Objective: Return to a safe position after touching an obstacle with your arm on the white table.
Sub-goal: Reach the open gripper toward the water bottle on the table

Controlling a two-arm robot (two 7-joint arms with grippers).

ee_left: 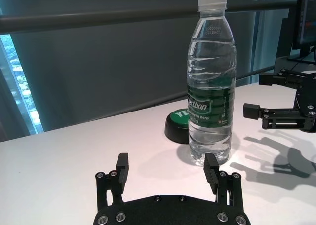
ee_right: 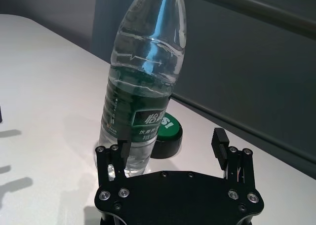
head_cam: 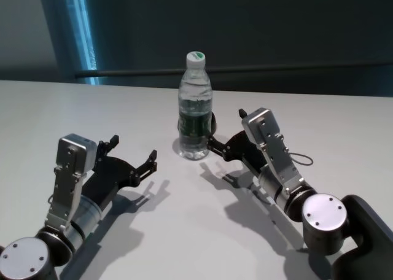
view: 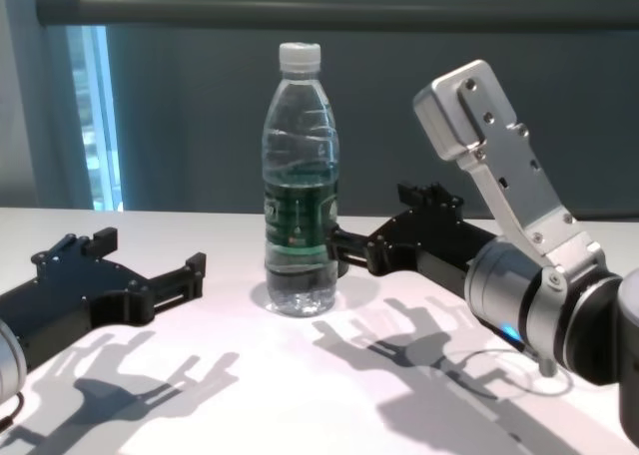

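While the bottle (head_cam: 195, 108) stands upright on the white table (head_cam: 123, 102), the right hand (head_cam: 216, 146) is spread just beside it and the left hand (head_cam: 132, 154) is spread nearby

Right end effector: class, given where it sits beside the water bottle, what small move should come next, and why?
Probably a short pull straight back toward the robot. The right end effector is open, one finger right at the upright water bottle on the white table; a sideways move could tip it. The left end effector rests open, apart.
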